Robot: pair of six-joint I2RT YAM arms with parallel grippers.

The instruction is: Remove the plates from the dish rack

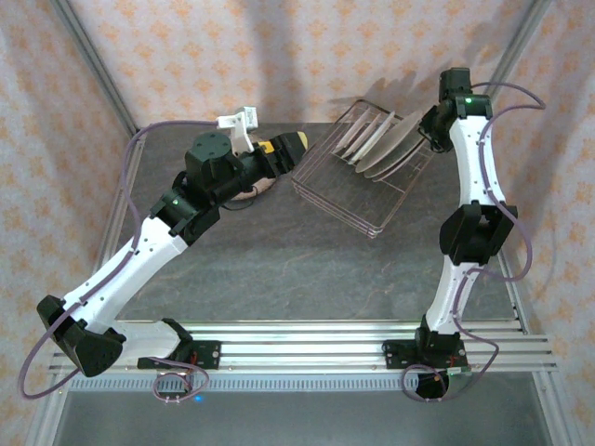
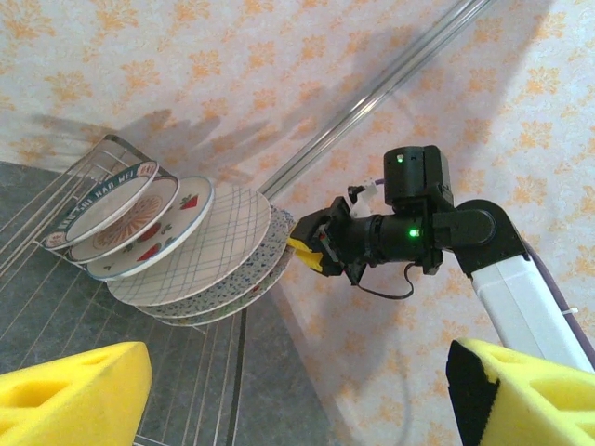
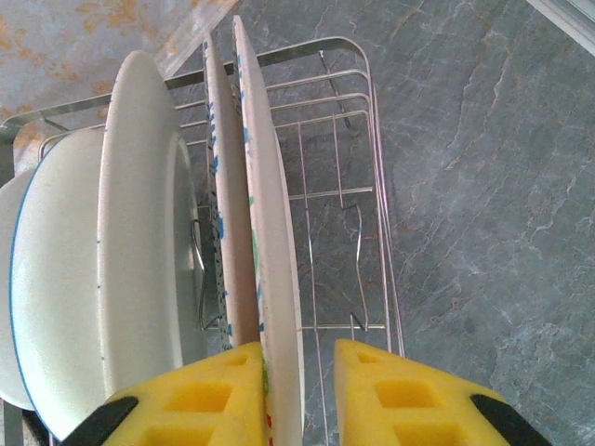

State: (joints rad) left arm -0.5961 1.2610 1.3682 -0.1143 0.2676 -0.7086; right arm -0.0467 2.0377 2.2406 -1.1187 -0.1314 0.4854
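Upper centre-right of the overhead frame: dish rack point(image 1: 364, 212) sits skewed on the worktop point(image 1: 279, 279), w/ the plates point(image 2: 177, 242) on edge inside, leaning on one another in a fan.

Left wrist view, row order from left of frame: small dark-rimmed plate point(image 2: 100, 197), two more small ones, then the plaid plate point(image 2: 212, 253), then the speckled plate, then one more large plate at the right end.

R end effector point(image 3: 299, 395) is at that end. Its own view, lower centre: yellow pads point(image 3: 400, 395) straddle the end plate's rim, jaws narrowed round it. One pad looks to be against the plate, but a sliver of gap shows at the other, so we can't tell if the grip is made.

L end effector point(image 2: 297, 395) is spread wide w/ nothing in it, left of the rack in the overhead frame and facing the plates.

Step in hand, as we judge it: take the end plate.
- Seat both pads on the rim before any lift; a one-sided hold prob. lets it pivot.
- Neighbour plate lies v. close alongside, so draw up along the plate's own plane, not sideways.
- Go slow till the bottom edge is clear of the rack.
- Glazed rim may slip: bite deeper rather than at the lip.
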